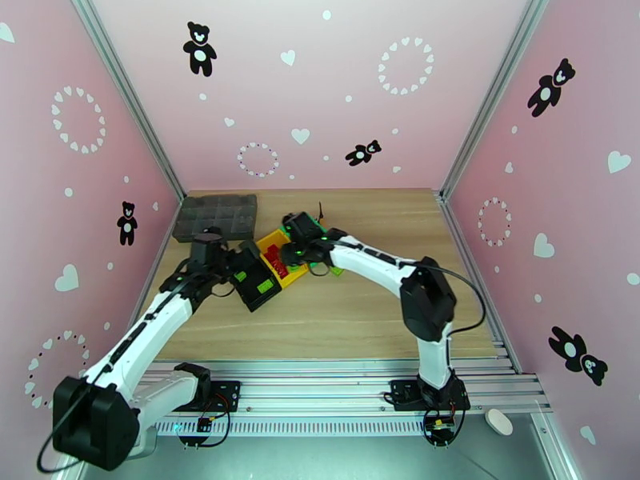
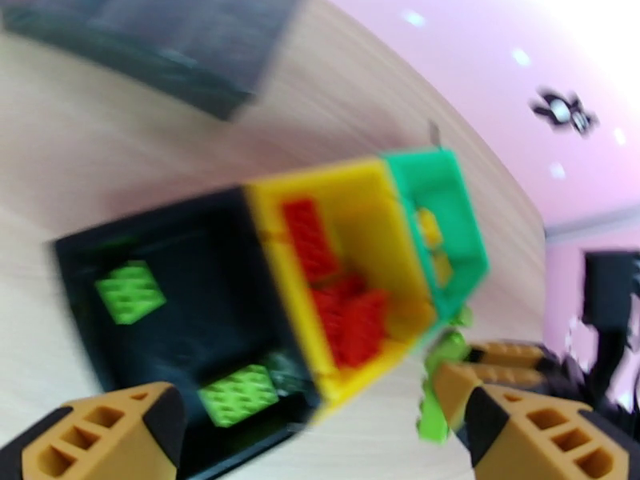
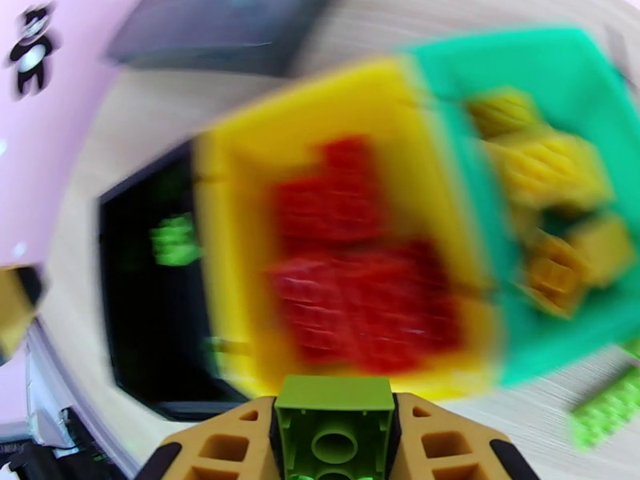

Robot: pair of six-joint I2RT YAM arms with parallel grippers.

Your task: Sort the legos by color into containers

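Note:
The containers lie in a row: a black bin [image 2: 88,314] holding two green legos [image 2: 130,291], a yellow bin [image 2: 352,186] holding red legos [image 2: 352,318], and a green bin [image 2: 436,174] holding yellow legos [image 3: 552,170]. My right gripper [image 3: 334,430] is shut on a green lego [image 3: 334,406] just off the yellow bin's [image 3: 240,154] near edge. In the top view it [image 1: 300,248] hovers over the yellow bin [image 1: 296,274] and green bin [image 1: 322,231]. Above the black bin [image 1: 270,302], my left gripper [image 2: 320,450] stands open with nothing between its fingers.
A flat dark grey compartment tray [image 1: 218,215] lies behind the bins at the back left. Loose green legos [image 1: 334,270] lie on the wood beside the green bin. Bare tabletop stretches to the right and toward the near edge. Pink walls close in three sides.

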